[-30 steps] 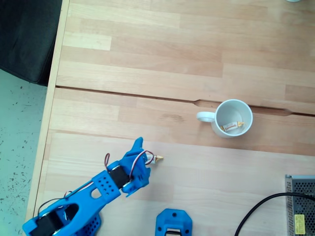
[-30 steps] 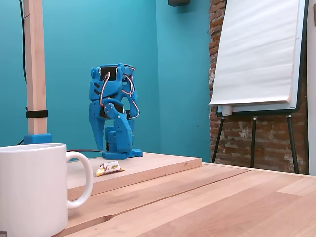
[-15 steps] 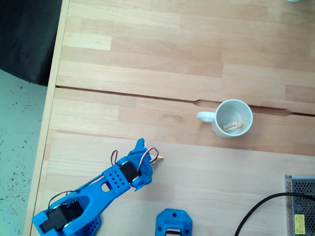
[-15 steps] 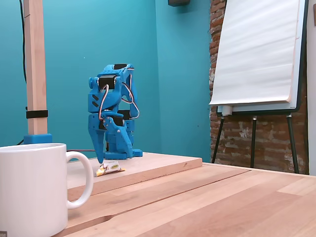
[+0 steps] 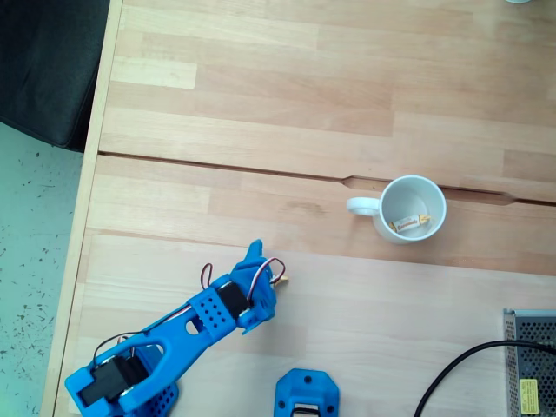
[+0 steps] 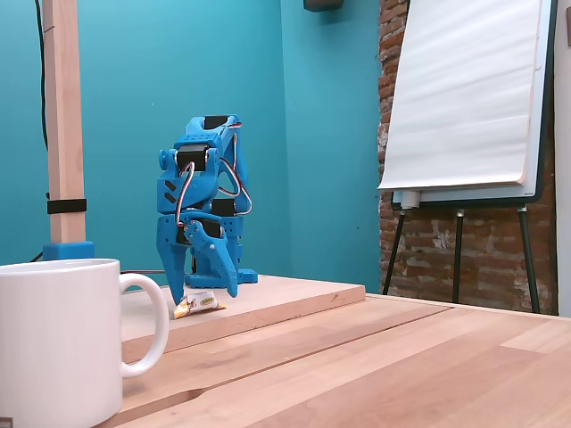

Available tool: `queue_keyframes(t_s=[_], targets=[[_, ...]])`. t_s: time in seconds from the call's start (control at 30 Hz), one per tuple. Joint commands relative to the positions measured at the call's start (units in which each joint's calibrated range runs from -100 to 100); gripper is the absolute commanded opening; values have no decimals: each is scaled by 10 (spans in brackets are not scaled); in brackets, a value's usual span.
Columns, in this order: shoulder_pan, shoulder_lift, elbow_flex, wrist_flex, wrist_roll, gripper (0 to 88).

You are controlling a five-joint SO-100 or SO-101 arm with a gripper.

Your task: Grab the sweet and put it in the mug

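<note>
The sweet (image 6: 198, 305) lies on the raised wooden board, white with yellow-gold ends. In a fixed view from above, just one tip of the sweet (image 5: 282, 280) peeks out beside the blue arm. My gripper (image 6: 203, 297) hangs over it, open, one finger (image 6: 176, 283) left of the sweet and the other (image 6: 227, 276) right of it. From above, the gripper (image 5: 265, 276) covers most of the candy. The white mug (image 5: 408, 208) stands upright to the right, and a look-alike candy (image 5: 410, 224) lies inside it. The mug (image 6: 58, 343) fills the near left corner of the low fixed view.
A grey power supply (image 5: 530, 360) and black cable (image 5: 452, 373) sit at the lower right, with a blue base part (image 5: 306, 395) at the bottom edge. A wooden post (image 6: 62, 125) stands behind the mug. A flip-chart easel (image 6: 468, 98) stands off the table.
The arm has reached forward and lowered the gripper down around the sweet, and its fingers have stayed apart. The sweet and the mug have not moved.
</note>
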Motion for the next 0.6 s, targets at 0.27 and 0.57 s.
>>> queue_keyframes(t_s=[0.27,0.57], targets=[[6,-4,0,-16,0,263],[2,-4,4,-16,5,0]])
